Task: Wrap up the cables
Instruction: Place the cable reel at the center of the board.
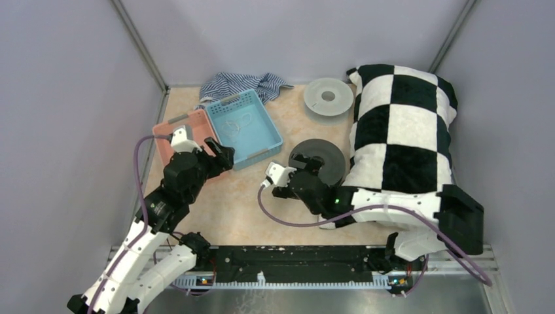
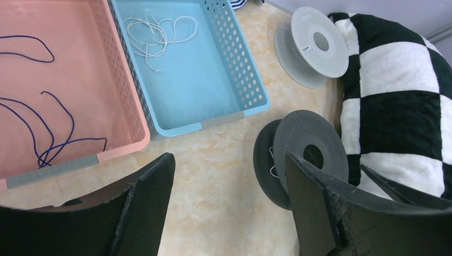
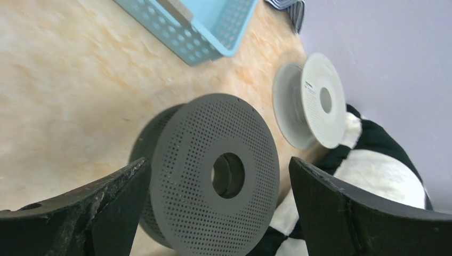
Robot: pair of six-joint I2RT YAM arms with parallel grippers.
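The desk [image 1: 229,209] has a mottled beige, stone-like top and is closed in by plain pale lilac walls [image 1: 65,98], with metal posts [image 1: 141,46] running up the two far corners. A black rail [image 1: 294,265] runs along the near edge, where the arms are bolted.

A dark spool [image 1: 330,160] with perforated discs stands about mid-desk. A thin pale strand shows between its discs in the left wrist view. A black-and-white checked pillow [image 1: 402,131] lies against the spool's right side. Beyond the spool, near the back wall, rests a white spool [image 1: 328,97]. To the left of the dark spool sits a blue basket [image 1: 268,131], and a pink basket [image 1: 196,121] sits touching the blue one's far side. A striped cloth [image 1: 242,85] is bunched behind the baskets.

The white cable [image 2: 157,32] lies in loose loops in the blue basket, and the dark cable [image 2: 48,133] sprawls in the pink one.

The right gripper [image 3: 218,162] hovers just at the near-left of the dark spool, its fingers spread wide above the spool's rim and not pinching it. The left gripper [image 2: 228,160] hangs farther left of the spool, over the near ends of the baskets, also spread and holding nothing.
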